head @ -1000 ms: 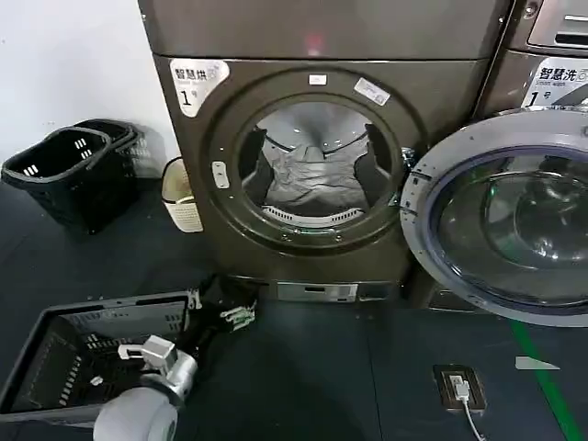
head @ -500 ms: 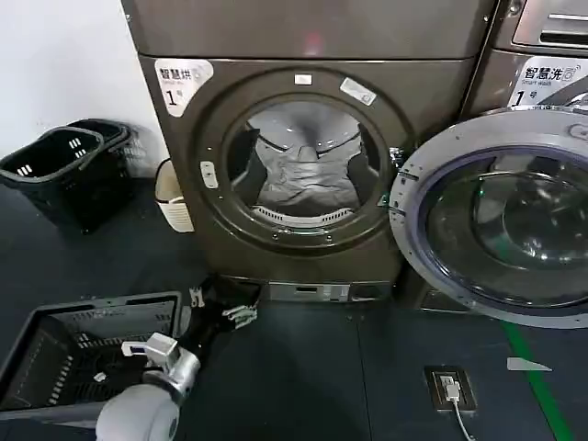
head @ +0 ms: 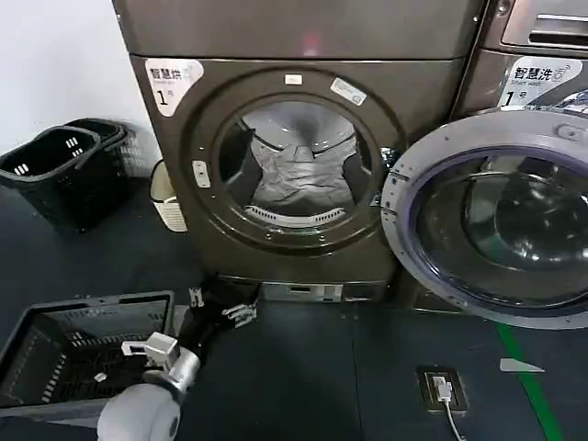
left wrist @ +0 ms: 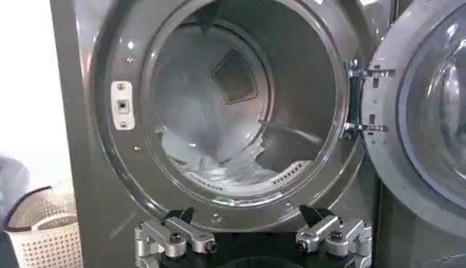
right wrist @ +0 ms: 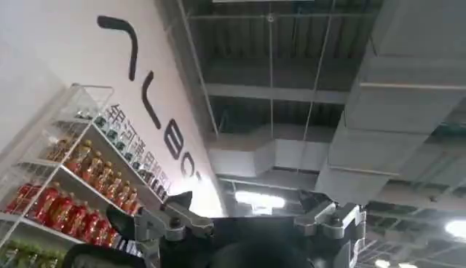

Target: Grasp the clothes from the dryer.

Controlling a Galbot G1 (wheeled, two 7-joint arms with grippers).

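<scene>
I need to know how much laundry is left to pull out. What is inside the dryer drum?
Inside the dryer, pale crumpled clothes lie heaped on the drum floor toward the back. Anything beneath the heap is hidden. The left gripper sits low outside, fingers open.

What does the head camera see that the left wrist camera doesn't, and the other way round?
Head view alone: the black baskets by the wall, the basket on the floor beside the left arm, and the dryer's label marked "1".

Left wrist view alone: the open left gripper close up, aimed at the drum.

Both: the dryer's open porthole, the clothes inside, and the swung-open door.
</scene>
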